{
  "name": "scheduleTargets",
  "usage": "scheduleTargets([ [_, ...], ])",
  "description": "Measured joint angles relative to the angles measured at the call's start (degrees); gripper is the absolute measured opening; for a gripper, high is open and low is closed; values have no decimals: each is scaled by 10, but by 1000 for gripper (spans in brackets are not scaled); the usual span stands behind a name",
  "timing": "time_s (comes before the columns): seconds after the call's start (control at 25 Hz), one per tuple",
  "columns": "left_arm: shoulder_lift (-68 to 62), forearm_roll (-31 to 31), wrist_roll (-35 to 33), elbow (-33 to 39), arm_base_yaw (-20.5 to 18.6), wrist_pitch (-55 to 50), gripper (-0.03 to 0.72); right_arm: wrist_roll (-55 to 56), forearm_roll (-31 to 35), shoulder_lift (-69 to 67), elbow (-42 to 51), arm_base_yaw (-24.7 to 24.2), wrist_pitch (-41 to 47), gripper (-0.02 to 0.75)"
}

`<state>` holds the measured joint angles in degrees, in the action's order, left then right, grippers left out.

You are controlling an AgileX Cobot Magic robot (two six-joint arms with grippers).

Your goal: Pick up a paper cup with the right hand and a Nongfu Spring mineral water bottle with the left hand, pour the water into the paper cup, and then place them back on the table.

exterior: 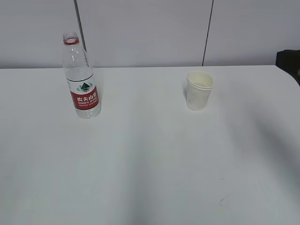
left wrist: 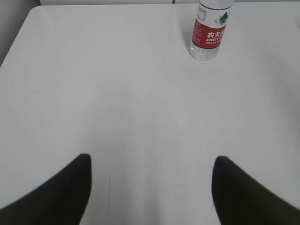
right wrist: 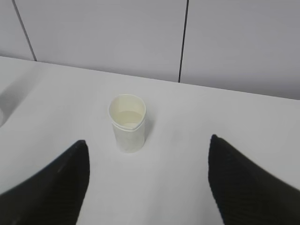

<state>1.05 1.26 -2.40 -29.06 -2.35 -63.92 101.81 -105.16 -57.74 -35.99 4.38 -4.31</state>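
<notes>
Bottle (exterior: 80, 77) and paper cup (exterior: 199, 90) both stand upright on the white counter (exterior: 150, 164), well apart from each other, the bottle toward the left and the cup toward the right in the exterior view. The bottle has no cap, a red ring at its neck, and a red-and-white label facing the front. Clear water shows through its lower part. The cup is open at the top, cream inside.

My left tool (left wrist: 151, 187) hangs over bare counter with its dark fingers (left wrist: 61, 192) spread apart and nothing between them; the bottle stands far ahead, right of centre. My right tool (right wrist: 147, 180) is likewise spread wide and empty. The cup stands ahead of it, slightly left of centre, touching neither finger. A tiny dark mark (exterior: 224, 200) sits near the counter's front edge.
</notes>
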Motion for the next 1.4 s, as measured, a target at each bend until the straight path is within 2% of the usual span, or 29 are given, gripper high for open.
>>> scheduleTargets([
  [0.08, 0, 0, 0, 0, 0, 0, 491, -18, 24, 0, 0, 0, 6, 588],
  [0.2, 0, 0, 0, 0, 0, 0, 491, -121, 140, 0, 0, 0, 18, 588],
  [0.32, 0, 1, 0, 0, 0, 0, 491, -300, 326, 0, 0, 3, 62, 588],
  [0.44, 0, 1, 0, 0, 0, 0, 491, -507, 550, 1, 0, 17, 155, 588],
  [0.56, 0, 1, 0, 0, 0, 0, 491, -726, 744, 1, 0, 25, 229, 588],
  [0.68, 0, 1, 0, 0, 0, 0, 491, -883, 900, 16, 0, 25, 286, 588],
  [0.76, 0, 1, 0, 0, 0, 0, 491, -962, 976, 39, 0, 25, 314, 588],
  [0.84, 0, 1, 0, 0, 0, 0, 491, -1012, 1026, 65, 0, 25, 341, 588],
  [0.92, 0, 1, 0, 0, 0, 0, 491, -1036, 1047, 102, 0, 25, 375, 588],
  [1.4, 0, 1, 0, 0, 0, 0, 491, -1049, 1080, 353, 0, 25, 589, 588],
])
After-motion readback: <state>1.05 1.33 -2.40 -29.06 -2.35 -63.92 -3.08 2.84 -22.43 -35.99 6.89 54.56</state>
